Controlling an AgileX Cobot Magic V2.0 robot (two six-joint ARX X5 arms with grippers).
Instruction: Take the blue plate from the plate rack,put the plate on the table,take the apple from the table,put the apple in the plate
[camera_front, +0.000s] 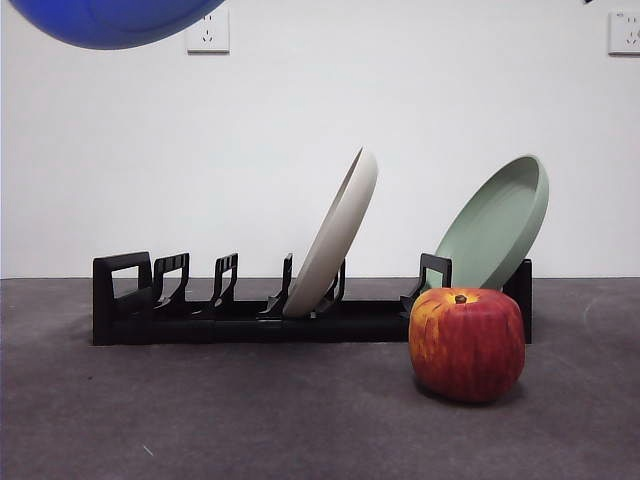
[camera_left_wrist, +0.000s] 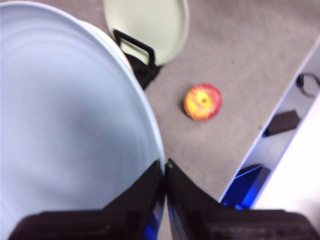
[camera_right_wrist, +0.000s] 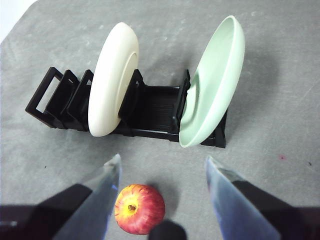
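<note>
Your blue plate (camera_front: 115, 22) is off the rack and up in the air: in the front view only its lower curve shows, hanging at the top left corner, well above the table (camera_front: 250, 420). In the left wrist view the same plate (camera_left_wrist: 70, 115) fills most of the picture, and you can see the left gripper (camera_left_wrist: 164, 167) with its two black jaws pressed together on the plate's rim, holding it.

Below, the plate rack (camera_front: 250, 315) sits on the table, long and black. Its slots at the left end stand bare. A cream-white plate (camera_front: 335, 235) leans in a middle slot, tilted to the right, and a sage-green plate (camera_front: 497, 225) leans at the rack's right end, tilted the same way.

The apple (camera_front: 466, 343) rests on the table just in front of the rack's right end, upright with its brown stem on top, near the green plate but not touching it. From the left wrist you see it (camera_left_wrist: 202, 102) small and blurred, on the grey surface beside the rack.

Your right gripper (camera_right_wrist: 162, 172) hangs above the apple (camera_right_wrist: 139, 208) with its jaws spread wide and holding nothing; the fruit lies below, nearer one jaw than the other. Beyond it the rack (camera_right_wrist: 150, 107) and both leaning plates are in plain sight.

Two wall sockets (camera_front: 208, 30) show on the white wall behind.
</note>
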